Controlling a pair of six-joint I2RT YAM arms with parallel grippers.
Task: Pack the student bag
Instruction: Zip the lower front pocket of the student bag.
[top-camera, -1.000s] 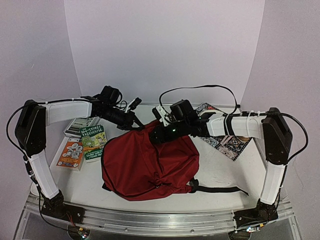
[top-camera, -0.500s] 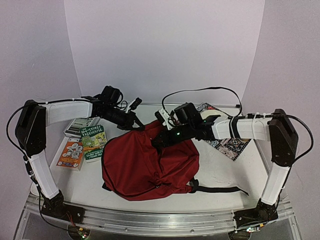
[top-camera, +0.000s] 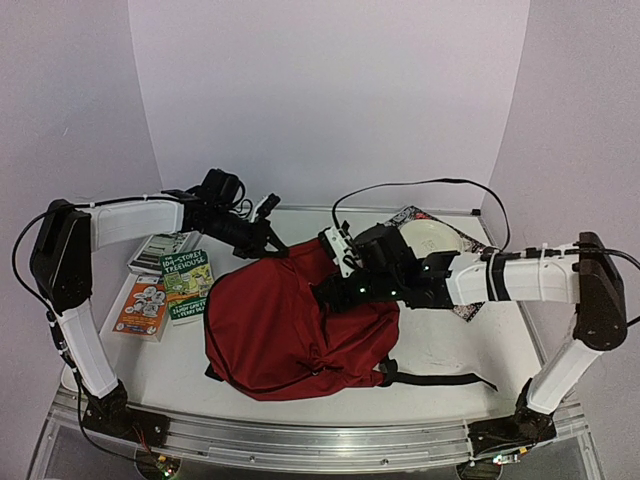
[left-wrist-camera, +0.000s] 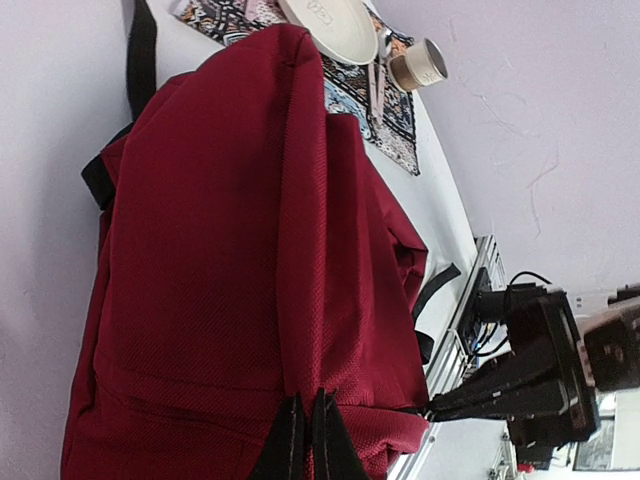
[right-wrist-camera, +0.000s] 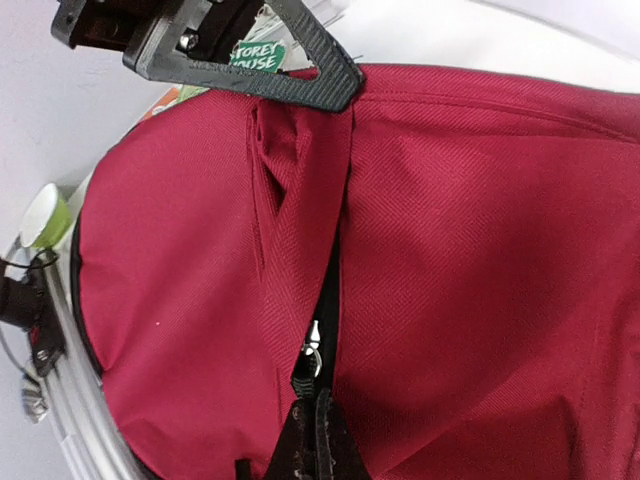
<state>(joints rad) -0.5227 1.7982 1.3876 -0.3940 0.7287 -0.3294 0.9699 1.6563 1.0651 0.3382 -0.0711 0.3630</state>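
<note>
The student bag (top-camera: 290, 335), a dark red backpack, lies in the middle of the table. My left gripper (top-camera: 275, 245) is shut on a fold of fabric at the bag's far top edge, and the left wrist view shows its fingertips (left-wrist-camera: 308, 432) pinched on the red cloth (left-wrist-camera: 220, 250). My right gripper (top-camera: 325, 295) is over the bag's upper part. In the right wrist view it (right-wrist-camera: 318, 425) is shut on the black zipper pull just below the silver slider (right-wrist-camera: 313, 340). A narrow dark gap in the bag (right-wrist-camera: 480, 250) runs up from the slider toward the left gripper (right-wrist-camera: 300, 80).
Three books (top-camera: 187, 283) (top-camera: 142, 305) lie left of the bag. A patterned mat (top-camera: 460, 290) with a white plate (top-camera: 430, 238) is at the back right, with a cup (left-wrist-camera: 418, 63) on it. A black strap (top-camera: 440, 378) trails right.
My right gripper has moved nearer and a little to the right across the bag with the zipper pull, and its arm has swung right, uncovering the plate. The left gripper has stayed put.
</note>
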